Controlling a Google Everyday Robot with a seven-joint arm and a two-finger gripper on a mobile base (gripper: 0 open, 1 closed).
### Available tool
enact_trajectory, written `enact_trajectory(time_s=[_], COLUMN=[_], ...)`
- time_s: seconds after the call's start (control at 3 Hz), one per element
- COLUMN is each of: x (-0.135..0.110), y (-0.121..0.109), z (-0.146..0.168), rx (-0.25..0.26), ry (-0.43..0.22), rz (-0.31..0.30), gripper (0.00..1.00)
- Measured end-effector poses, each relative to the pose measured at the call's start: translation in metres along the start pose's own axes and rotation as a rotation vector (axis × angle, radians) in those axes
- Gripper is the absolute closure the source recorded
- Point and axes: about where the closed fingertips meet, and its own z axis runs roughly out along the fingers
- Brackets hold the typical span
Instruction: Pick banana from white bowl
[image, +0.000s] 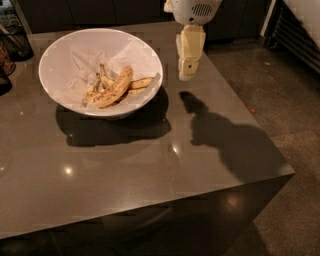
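The white bowl (60, 55), wide and lined with crumpled white paper, sits on the back left of the dark table. In it lies the banana (114, 89), the plumpest one, yellow with brown speckles, pointing up to the right. Thinner bananas (140, 82) lie beside and under it. My gripper (187, 74) hangs from the white arm above the table, to the right of the bowl's rim and apart from it. It holds nothing that I can see.
The glossy dark table (150, 165) has its right edge close to the gripper's shadow and its front edge low in view. A dark wire basket (17, 37) stands at the back left. Grey floor lies to the right.
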Motion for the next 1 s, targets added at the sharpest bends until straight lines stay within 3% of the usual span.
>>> enact_trajectory(time_s=[0.67,1.0], x=[-0.041,-0.044], y=[-0.02,-0.026], z=[0.017,0.017], rx=[-0.023,-0.003], ry=[-0.009,-0.018], rz=[-0.135,-0.155], gripper=[0.0,0.0])
